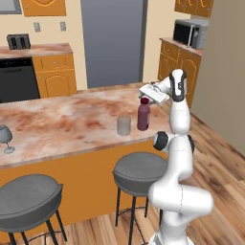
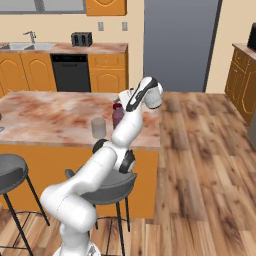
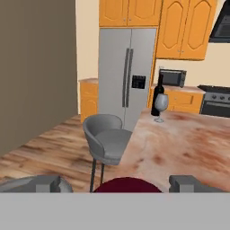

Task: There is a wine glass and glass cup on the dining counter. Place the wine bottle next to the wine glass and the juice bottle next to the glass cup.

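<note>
The juice bottle point(image 1: 143, 115), dark purple with a pinkish-red cap, stands upright on the dining counter point(image 1: 62, 119) just right of the glass cup point(image 1: 123, 125). My gripper point(image 1: 145, 94) hovers just above the cap and is open. In the hand view the cap of the juice bottle point(image 3: 128, 185) shows low between the wide-apart fingertips point(image 3: 188, 183), touching neither. Far along the counter the wine glass point(image 3: 161, 106) stands right in front of the dark wine bottle point(image 3: 157, 95). From the right base the juice bottle point(image 2: 118, 115), glass cup point(image 2: 98, 127) and gripper point(image 2: 123, 98) show too.
Two grey stools point(image 1: 139, 172) point(image 1: 28, 196) stand at the counter's near side. One of them shows in the hand view. The fridge point(image 3: 126, 76), a microwave point(image 1: 189, 32) and orange cabinets point(image 1: 55, 74) line the walls.
</note>
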You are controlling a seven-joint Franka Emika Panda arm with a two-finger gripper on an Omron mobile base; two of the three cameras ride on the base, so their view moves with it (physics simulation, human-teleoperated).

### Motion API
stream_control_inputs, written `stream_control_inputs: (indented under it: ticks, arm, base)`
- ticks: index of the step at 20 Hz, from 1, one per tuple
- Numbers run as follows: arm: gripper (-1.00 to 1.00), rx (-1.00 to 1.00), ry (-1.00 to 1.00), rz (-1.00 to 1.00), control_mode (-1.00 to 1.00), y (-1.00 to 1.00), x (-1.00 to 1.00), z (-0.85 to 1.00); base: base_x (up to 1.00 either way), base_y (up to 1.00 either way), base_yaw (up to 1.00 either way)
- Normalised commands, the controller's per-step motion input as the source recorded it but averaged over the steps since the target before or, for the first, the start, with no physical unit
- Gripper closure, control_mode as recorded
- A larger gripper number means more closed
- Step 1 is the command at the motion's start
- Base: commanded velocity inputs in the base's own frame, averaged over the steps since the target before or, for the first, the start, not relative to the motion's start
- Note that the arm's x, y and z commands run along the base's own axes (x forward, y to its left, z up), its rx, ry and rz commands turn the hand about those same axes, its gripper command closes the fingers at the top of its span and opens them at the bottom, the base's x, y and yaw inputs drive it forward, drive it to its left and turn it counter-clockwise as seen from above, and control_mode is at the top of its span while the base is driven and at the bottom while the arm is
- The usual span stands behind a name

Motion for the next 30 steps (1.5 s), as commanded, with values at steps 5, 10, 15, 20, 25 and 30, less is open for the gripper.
stream_control_inputs:
  ticks: [5, 10, 15, 20, 25, 30]
  arm:
    - [-1.0, -0.01, 0.0, 0.0, -1.0, 0.0, -0.2, 0.12]
    - [-1.0, -0.05, 0.0, 0.0, -1.0, -0.01, -0.59, 0.09]
    - [-1.0, -0.02, 0.0, -0.03, -1.0, 0.0, -0.93, 0.27]
    - [-1.0, 0.0, 0.02, -0.06, -1.0, 0.0, -1.0, 0.45]
    - [-1.0, 0.0, 0.12, -0.1, -1.0, -0.03, -1.0, 0.55]
    - [-1.0, 0.0, 0.36, -0.16, -1.0, -0.15, -1.0, 0.46]
  base:
    - [0.0, 0.0, 0.0]
    - [0.0, 0.0, 0.0]
    - [0.0, 0.0, 0.0]
    - [0.0, 0.0, 0.0]
    - [0.0, 0.0, 0.0]
    - [0.0, 0.0, 0.0]
